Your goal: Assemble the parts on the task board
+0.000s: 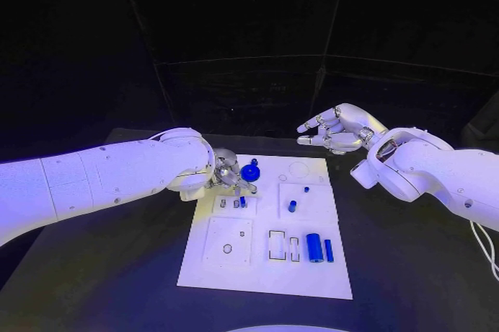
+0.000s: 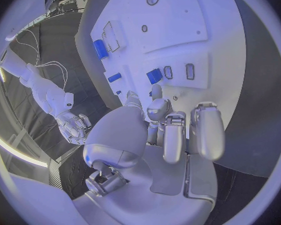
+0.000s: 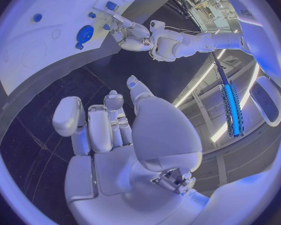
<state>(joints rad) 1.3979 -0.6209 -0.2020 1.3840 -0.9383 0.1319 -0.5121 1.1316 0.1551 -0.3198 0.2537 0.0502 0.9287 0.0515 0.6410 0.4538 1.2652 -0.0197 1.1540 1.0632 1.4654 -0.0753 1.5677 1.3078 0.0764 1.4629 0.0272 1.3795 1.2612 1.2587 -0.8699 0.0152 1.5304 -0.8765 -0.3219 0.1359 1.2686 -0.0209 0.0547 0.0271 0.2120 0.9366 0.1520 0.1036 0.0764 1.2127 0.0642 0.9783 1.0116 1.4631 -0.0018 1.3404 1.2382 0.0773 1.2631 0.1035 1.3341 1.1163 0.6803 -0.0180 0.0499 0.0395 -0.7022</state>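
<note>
Counting nine blue parts (image 1: 313, 247) on task board (image 1: 260, 271)

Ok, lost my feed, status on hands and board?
Left hand low over the task board, holding nothing visible. Right hand open, off the board. Large blue cylinder lying loose. Nothing blocking.

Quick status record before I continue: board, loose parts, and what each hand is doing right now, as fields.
board: white rectangular task board on the black table
round part: blue disc-shaped piece at the board's far end
near parts: large blue cylinder and thin blue bar side by side
left hand: silver left hand low over the board's far-left corner, fingers curled; grip cannot be told
right hand: silver right hand raised beyond the board, fingers apart, holding nothing
</note>
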